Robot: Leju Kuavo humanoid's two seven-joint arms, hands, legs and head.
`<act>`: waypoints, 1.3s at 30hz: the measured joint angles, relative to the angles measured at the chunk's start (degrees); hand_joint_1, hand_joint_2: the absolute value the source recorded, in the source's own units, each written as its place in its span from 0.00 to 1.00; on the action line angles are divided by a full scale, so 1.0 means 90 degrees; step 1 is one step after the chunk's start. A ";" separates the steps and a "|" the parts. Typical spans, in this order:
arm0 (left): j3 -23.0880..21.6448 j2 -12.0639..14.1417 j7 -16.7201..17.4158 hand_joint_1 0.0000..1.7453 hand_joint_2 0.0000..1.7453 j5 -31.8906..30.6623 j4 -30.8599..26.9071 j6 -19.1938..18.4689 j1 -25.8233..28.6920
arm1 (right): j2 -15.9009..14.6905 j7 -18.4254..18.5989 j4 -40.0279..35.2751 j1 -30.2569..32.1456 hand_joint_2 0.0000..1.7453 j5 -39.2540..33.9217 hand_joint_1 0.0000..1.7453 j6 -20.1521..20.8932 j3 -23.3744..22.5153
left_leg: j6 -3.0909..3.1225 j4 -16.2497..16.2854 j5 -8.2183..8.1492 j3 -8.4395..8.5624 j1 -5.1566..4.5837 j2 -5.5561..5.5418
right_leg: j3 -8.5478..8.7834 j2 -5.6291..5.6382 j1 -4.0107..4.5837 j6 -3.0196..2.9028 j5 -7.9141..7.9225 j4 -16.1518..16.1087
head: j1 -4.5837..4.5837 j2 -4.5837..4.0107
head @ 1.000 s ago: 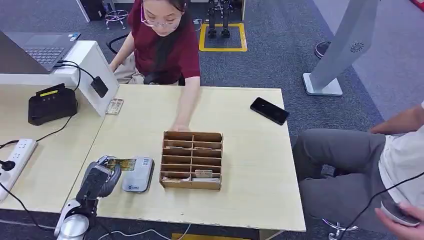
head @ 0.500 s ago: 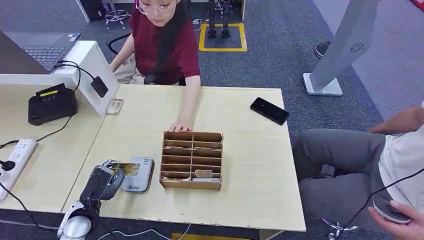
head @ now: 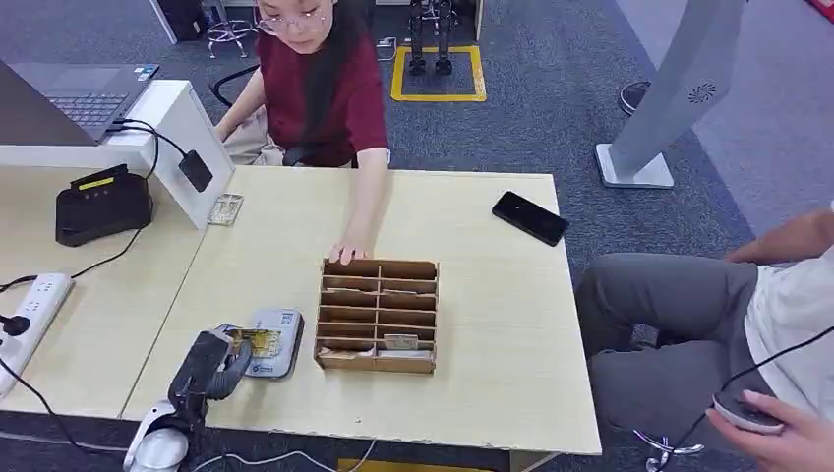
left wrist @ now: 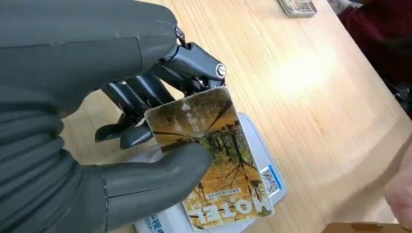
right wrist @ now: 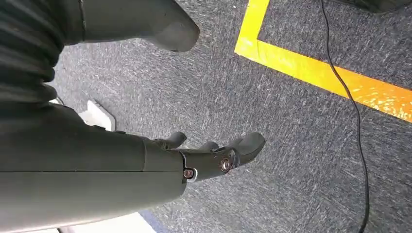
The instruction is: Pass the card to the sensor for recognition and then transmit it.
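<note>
My left hand (head: 211, 365) pinches a hotel card (head: 259, 341) with an autumn-tree picture between thumb and fingers. The card (left wrist: 214, 160) hovers flat just over the grey-white card sensor (head: 268, 340), which lies on the wooden table beside the divided cardboard box (head: 378, 316). In the left wrist view the thumb (left wrist: 160, 177) lies across the card's face, and the sensor (left wrist: 165, 221) shows beneath it. My right hand (right wrist: 214, 158) hangs over the grey carpet, fingers slightly curled, holding nothing.
A person in a dark red top sits across the table, one hand (head: 349, 253) resting at the box's far edge. A black phone (head: 530, 217) lies at the far right. A second person sits to the right. Power strip (head: 31, 315) and black device (head: 101, 204) sit left.
My left hand has moved down, lowering the card toward the sensor. The person's hand stays at the box.
</note>
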 joint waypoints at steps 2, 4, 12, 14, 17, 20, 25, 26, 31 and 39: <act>-0.0002 -0.0017 0.0022 1.00 1.00 -0.0220 0.0085 0.0167 -0.0044 | 0.0000 -0.0007 0.0000 -0.0001 1.00 0.0005 0.00 0.0000 -0.0017 | 0.0000 0.0000 0.0000 0.0001 0.0000 0.0000 | 0.0000 0.0000 0.0000 0.0000 0.0000 0.0000 | 0.0000 0.0000; -0.0015 -0.0029 0.0034 1.00 1.00 -0.0459 0.0163 0.0360 -0.0092 | 0.0000 -0.0010 0.0000 -0.0001 1.00 0.0007 0.00 0.0000 -0.0036 | 0.0000 0.0000 0.0001 0.0001 0.0000 0.0000 | 0.0001 0.0000 0.0000 0.0000 0.0000 0.0000 | 0.0000 0.0000; -0.0102 -0.0051 0.0165 1.00 1.00 -0.1296 0.0503 0.0905 -0.0360 | 0.0000 0.0002 0.0000 -0.0004 1.00 0.0109 0.00 0.0005 -0.0053 | 0.0001 0.0000 0.0003 0.0002 0.0000 -0.0001 | 0.0002 -0.0001 0.0000 0.0000 0.0001 0.0000 | 0.0000 0.0000; -0.0153 -0.0051 0.0165 1.00 1.00 -0.1530 0.0551 0.1039 -0.0392 | 0.0000 0.0010 0.0002 -0.0004 1.00 0.0117 0.00 0.0024 -0.0053 | 0.0001 0.0000 0.0003 0.0002 0.0000 -0.0001 | 0.0002 -0.0001 0.0000 0.0000 0.0001 0.0000 | 0.0000 0.0000; -0.0240 -0.0051 0.0175 1.00 1.00 -0.1902 0.0617 0.1280 -0.0452 | 0.0007 0.0010 0.0002 -0.0004 1.00 0.0153 0.00 0.0041 -0.0053 | 0.0003 0.0000 0.0004 0.0001 0.0000 -0.0001 | 0.0002 -0.0001 0.0000 0.0000 0.0001 0.0000 | 0.0000 0.0000; -0.0313 -0.0053 0.0235 1.00 1.00 -0.2275 0.0694 0.1551 -0.0546 | 0.0017 0.0010 0.0000 -0.0005 1.00 0.0216 0.00 0.0051 -0.0056 | 0.0005 0.0000 0.0005 0.0002 0.0000 -0.0001 | 0.0002 -0.0001 0.0000 0.0001 0.0001 0.0000 | 0.0000 0.0000; -0.0466 -0.0075 0.0245 1.00 1.00 -0.2681 0.0789 0.1882 -0.0631 | 0.0019 0.0000 0.0000 -0.0005 1.00 0.0221 0.00 0.0049 -0.0083 | 0.0005 0.0000 0.0006 0.0002 0.0000 -0.0001 | 0.0003 -0.0001 0.0000 0.0003 0.0004 0.0000 | 0.0000 0.0000; -0.0493 -0.0090 0.0228 1.00 1.00 -0.2700 0.0796 0.1938 -0.0632 | 0.0019 0.0000 0.0000 -0.0006 1.00 0.0223 0.00 0.0049 -0.0087 | 0.0005 0.0000 0.0006 0.0002 0.0000 -0.0001 | 0.0003 -0.0001 0.0000 0.0003 0.0004 0.0000 | 0.0000 0.0000; -0.0551 -0.0158 -0.0015 1.00 1.00 -0.2366 0.0823 0.1896 -0.0637 | 0.0034 -0.0005 0.0000 -0.0005 1.00 0.0231 0.00 0.0039 -0.0092 | 0.0005 0.0000 0.0006 0.0002 -0.0001 -0.0001 | 0.0003 -0.0001 -0.0001 0.0003 0.0004 0.0000 | 0.0000 0.0000; -0.0488 -0.0350 -0.0685 1.00 1.00 0.1453 -0.0192 0.0354 -0.0732 | 0.0034 -0.0104 0.0000 -0.0010 1.00 0.0347 0.00 -0.0029 -0.0111 | 0.0005 0.0001 0.0010 -0.0002 -0.0001 -0.0001 | 0.0002 -0.0002 0.0000 0.0000 0.0010 0.0000 | -0.0002 0.0000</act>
